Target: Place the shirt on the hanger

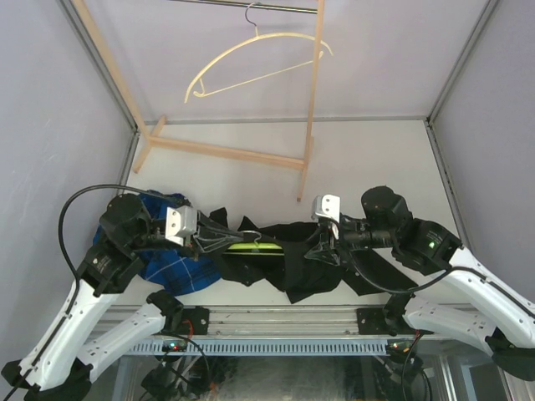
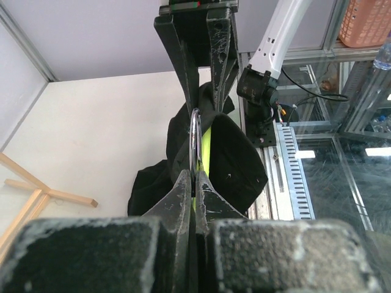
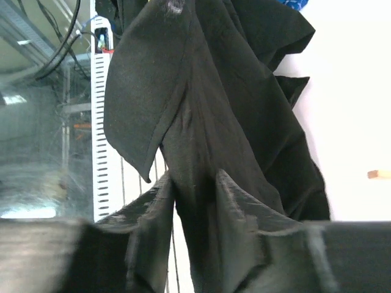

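The hanger (image 1: 255, 247) lies left-right, hook toward the left tool (image 1: 216, 242).

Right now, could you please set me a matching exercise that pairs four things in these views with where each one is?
Things:
1. lime-green hanger
2. cream hanger
3. blue plaid shirt
4. black shirt

Places:
A. hanging from the rail at the back
B. fabric caught in the right gripper
C. metal hook pinched in the left gripper
D. lying on the table at its left side

Pairs: 1-C; 2-A; 3-D; 4-B
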`<act>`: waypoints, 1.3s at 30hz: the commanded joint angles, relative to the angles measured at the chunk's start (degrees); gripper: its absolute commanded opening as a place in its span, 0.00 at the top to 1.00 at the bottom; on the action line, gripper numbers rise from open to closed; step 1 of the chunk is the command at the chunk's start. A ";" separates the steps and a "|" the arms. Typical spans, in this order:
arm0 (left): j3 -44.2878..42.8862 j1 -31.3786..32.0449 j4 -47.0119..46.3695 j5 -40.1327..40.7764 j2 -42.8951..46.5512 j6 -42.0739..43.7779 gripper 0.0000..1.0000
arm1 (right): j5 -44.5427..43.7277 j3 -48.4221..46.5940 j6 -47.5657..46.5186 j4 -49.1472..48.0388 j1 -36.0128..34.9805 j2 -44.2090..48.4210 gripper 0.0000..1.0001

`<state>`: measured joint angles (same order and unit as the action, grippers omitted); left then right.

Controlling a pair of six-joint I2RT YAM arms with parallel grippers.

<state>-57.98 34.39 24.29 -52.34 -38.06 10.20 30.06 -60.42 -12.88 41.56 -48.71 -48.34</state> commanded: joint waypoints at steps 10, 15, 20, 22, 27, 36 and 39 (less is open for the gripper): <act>-2.36 0.06 -2.86 5.54 3.58 -1.43 0.56 | -3.10 1.92 2.86 -3.91 0.45 6.40 1.00; 1.41 0.07 -4.13 19.72 7.30 -7.09 0.31 | -8.73 5.47 6.41 -9.27 0.98 10.56 1.00; 5.72 0.09 -5.82 38.18 10.03 -17.56 0.16 | -16.18 7.07 12.15 -14.90 0.77 10.12 1.00; 8.27 0.02 -8.31 41.41 12.02 -21.47 0.15 | -20.84 7.50 15.30 -17.51 0.04 8.80 1.00; 11.68 0.12 -10.75 52.04 16.31 -26.36 0.12 | -30.73 7.83 19.42 -24.08 -3.72 5.28 1.00; 2.23 -0.53 -2.95 67.51 7.57 -21.47 0.04 | -52.25 7.95 23.19 -30.28 -12.82 -0.08 1.00; -0.33 -2.03 -2.67 68.80 3.27 -21.23 0.04 | -57.81 6.64 25.76 -29.96 -13.15 -2.62 1.00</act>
<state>-52.95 33.95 21.15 10.68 -29.74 -12.43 -15.16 -51.33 8.47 19.66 -61.06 -49.36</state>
